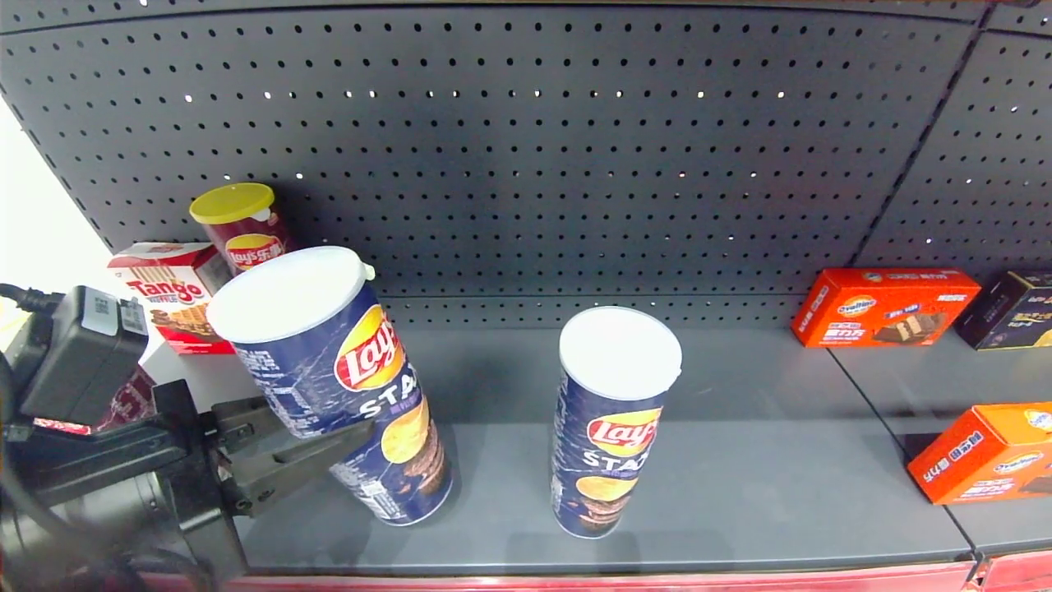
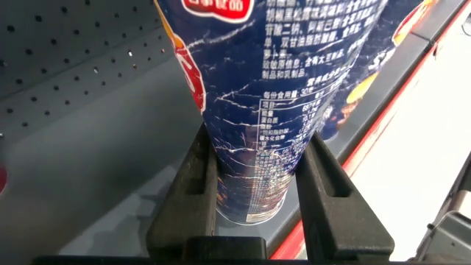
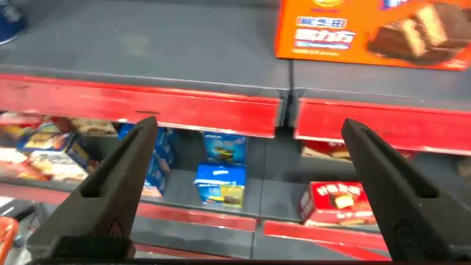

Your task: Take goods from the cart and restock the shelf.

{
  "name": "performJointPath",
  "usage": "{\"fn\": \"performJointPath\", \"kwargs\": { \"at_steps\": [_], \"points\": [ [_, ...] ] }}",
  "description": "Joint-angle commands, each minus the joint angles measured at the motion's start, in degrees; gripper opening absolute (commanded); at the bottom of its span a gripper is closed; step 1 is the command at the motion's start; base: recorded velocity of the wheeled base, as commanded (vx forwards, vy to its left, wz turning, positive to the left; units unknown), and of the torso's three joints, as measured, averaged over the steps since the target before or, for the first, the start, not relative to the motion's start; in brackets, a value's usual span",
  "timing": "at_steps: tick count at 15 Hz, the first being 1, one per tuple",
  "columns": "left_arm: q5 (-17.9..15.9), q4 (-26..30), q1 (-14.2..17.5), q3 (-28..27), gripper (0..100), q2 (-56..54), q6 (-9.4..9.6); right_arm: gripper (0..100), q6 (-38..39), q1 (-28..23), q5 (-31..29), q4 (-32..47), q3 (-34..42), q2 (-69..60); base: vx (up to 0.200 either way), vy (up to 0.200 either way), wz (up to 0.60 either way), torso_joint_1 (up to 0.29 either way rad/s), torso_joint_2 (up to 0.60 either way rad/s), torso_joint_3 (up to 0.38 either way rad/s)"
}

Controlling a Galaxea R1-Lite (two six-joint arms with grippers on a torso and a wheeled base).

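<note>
A blue chip can (image 1: 345, 386) with a white lid leans to the left near the shelf's (image 1: 740, 460) front left, its base above the shelf surface. My left gripper (image 1: 349, 432) is shut on its lower half. In the left wrist view the can (image 2: 257, 103) sits between the two dark fingers (image 2: 327, 184) of that gripper (image 2: 261, 140). A second blue chip can (image 1: 612, 423) stands upright mid-shelf, apart from the first. My right gripper (image 3: 246, 136) hangs open in front of the shelf's red front edge (image 3: 147, 96), holding nothing.
A red can with a yellow lid (image 1: 240, 226) and a wafer box (image 1: 173, 292) stand at the back left. Orange boxes (image 1: 883, 306) (image 1: 982, 452) and a dark box (image 1: 1007, 311) lie at the right. Packaged goods (image 3: 221, 180) fill the lower shelf.
</note>
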Motion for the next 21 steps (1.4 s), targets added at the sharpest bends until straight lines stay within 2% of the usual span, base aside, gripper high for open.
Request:
{"fn": "performJointPath", "kwargs": {
  "at_steps": [1,2,3,4,6,9,13,15,19,21],
  "points": [
    [-0.1,0.1,0.1,-1.8,0,1.7,-0.05,100,0.0,-8.9,0.0,0.1,0.0,-0.6,0.0,0.0,0.0,0.0,0.0,0.0],
    [-0.2,0.6,0.1,-3.8,0,3.1,-0.14,100,0.2,-9.6,0.0,0.0,0.1,-1.9,0.0,0.0,0.0,0.0,0.0,0.0],
    [-0.2,0.6,0.1,-6.4,0,4.5,-0.23,100,0.1,-7.5,0.0,0.0,0.1,-3.6,0.0,0.0,0.0,0.0,0.0,0.0],
    [-0.2,0.8,0.1,-10.2,0,6.7,-0.32,100,0.2,-7.6,0.0,0.0,0.1,-5.5,0.0,0.0,0.0,0.0,0.0,0.0],
    [-0.2,3.7,-0.1,-15.7,0,9.8,-0.23,100,0.2,-7.6,0.0,0.0,0.1,-5.5,0.0,0.0,0.0,0.0,0.0,0.0],
    [-0.2,5.1,-0.3,-21.1,0,12.7,-0.05,100,0.2,-7.6,0.0,0.0,0.1,-5.5,0.0,0.0,0.0,0.0,0.0,0.0],
    [0.0,4.5,0.5,-24.0,0,14.9,1.35,100,0.2,-7.6,0.0,0.0,0.1,-5.5,0.0,0.0,0.0,0.0,0.0,0.0],
    [0.0,4.3,-2.6,-24.3,0,15.6,1.79,100,0.2,-7.6,0.0,0.0,0.1,-5.5,0.0,0.0,0.0,0.0,0.0,0.0],
    [0.0,4.3,-4.3,-24.2,0,19.1,1.88,100,0.2,-7.6,0.0,0.0,0.1,-5.5,0.0,0.0,0.0,0.0,0.0,0.0],
    [-0.2,4.4,-4.5,-23.9,0,21.5,2.49,100,0.2,-7.6,0.0,0.0,0.1,-5.5,0.0,0.0,0.0,0.0,0.0,0.0]
  ]
}}
